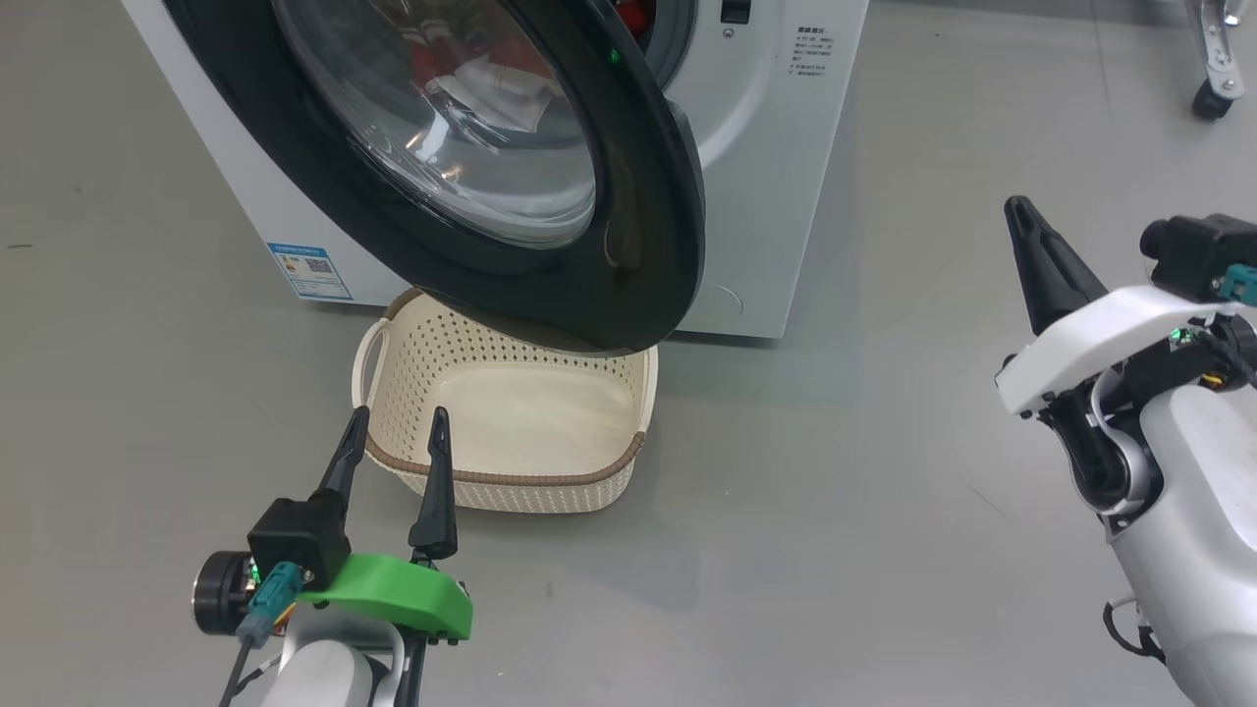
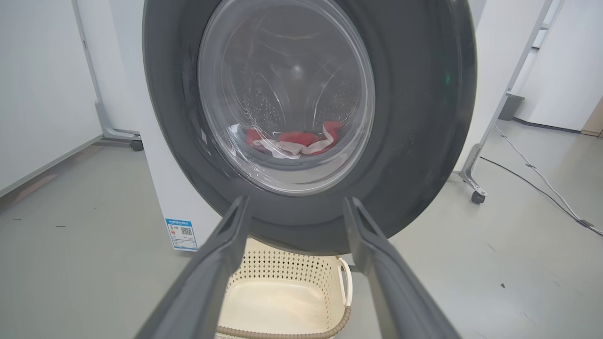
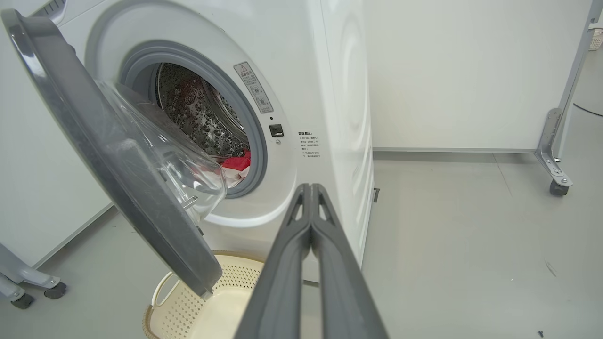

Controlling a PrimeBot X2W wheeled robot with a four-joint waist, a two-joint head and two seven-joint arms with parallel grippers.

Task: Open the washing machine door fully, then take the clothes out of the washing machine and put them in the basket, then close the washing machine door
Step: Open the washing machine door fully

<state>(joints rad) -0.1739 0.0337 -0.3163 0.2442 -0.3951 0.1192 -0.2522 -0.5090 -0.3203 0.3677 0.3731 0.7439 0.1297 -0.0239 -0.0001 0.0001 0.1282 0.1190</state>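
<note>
The left hand point(image 1: 401, 412) spread apart and empty just before the cream perforated basket point(image 1: 511, 478), right hand point(image 1: 1019, 206) pressed together, holding nothing, well aside; the glossy round washing machine door point(image 1: 648, 196) hangs half-open over the basket, and the right wrist view bares red-and-white clothes point(image 3: 235, 164) in the dimpled steel drum point(image 3: 198, 117).

You were working in what looked like a bare test lab. The big white front-loading washing machine point(image 3: 339, 94) stood alone on a smooth grey floor point(image 1: 884, 491), among plain white partition panels point(image 3: 471, 70) on grey metal caster feet point(image 3: 556, 174), with loose cables point(image 2: 527, 165) trailing across.
</note>
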